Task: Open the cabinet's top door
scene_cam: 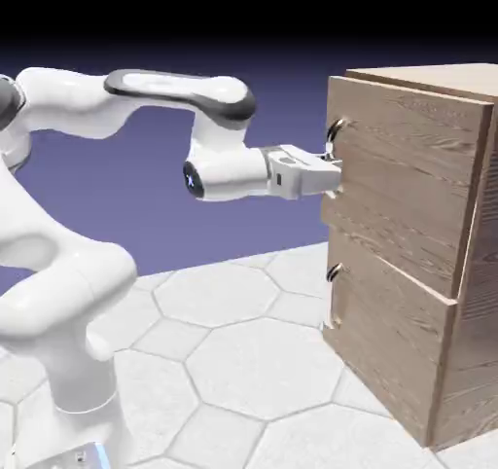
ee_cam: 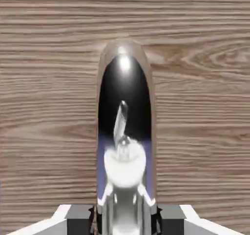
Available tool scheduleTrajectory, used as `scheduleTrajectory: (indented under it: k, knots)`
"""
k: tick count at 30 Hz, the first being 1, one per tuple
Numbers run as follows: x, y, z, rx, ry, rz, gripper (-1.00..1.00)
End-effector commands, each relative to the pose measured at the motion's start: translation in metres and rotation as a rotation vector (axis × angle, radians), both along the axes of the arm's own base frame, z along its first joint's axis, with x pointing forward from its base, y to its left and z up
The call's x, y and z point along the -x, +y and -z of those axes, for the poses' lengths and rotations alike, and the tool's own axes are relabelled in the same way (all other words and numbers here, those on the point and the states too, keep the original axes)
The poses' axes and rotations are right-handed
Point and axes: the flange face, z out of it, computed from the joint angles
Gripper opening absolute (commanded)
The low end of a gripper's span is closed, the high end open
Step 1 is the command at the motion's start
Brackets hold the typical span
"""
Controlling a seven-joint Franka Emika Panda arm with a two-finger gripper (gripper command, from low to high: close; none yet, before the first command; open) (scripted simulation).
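Grey fingertips of the gripper (ee_cam: 125, 220), at the hand view's bottom edge, are closed on the curved metal handle (ee_cam: 124, 75), one on each side; grasp judged made, w/ the bar btwn them. Bar is large & mirror-bright, w/ dark, blue-violet & white reflections; its upper end stands against horizontal wood grain.

Progress (judged): reach & grasp done; pull, i.e. the opening proper, left to do. Top door (scene_cam: 404, 180) appears shut in the exterior view, lying along the front of the cabinet (scene_cam: 443, 78) w/ no clear opening visible; a very slight gap can't be ruled out at this res. Next move calls for a steady pull away from the cabinet front, prob. in an arc, as the hinge is presumably at the edge opp. the handle. Main risk: fingers slipping off the smooth bar if the pull runs straight.

Appearance & location: top door = upper panel of the cabinet, at the exterior view's right, facing the arm (scene_cam: 229, 170); light-brown, rectangular, w/ streaked grain. Its handle sits near the panel's edge at the exterior view's left, partly hidden by the hand. Lower door (scene_cam: 389, 336), directly below, w/ its own small handle (scene_cam: 336, 272), also looks shut.
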Motion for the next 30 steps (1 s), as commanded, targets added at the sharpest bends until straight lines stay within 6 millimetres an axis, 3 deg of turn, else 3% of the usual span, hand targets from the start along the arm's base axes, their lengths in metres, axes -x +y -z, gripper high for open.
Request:
scheduleTrajectory:
  k: [1,8,18,30]
  knots:
    - [0.003,-0.001,0.000,-0.004,-0.003,-0.011,-1.00]
    - [0.028,-0.016,0.000,-0.005,-0.003,-0.096,-1.00]
    - [0.080,-0.057,0.000,-0.005,-0.002,-0.296,-1.00]
    - [0.124,-0.111,0.000,-0.005,-0.002,-0.503,-1.00]
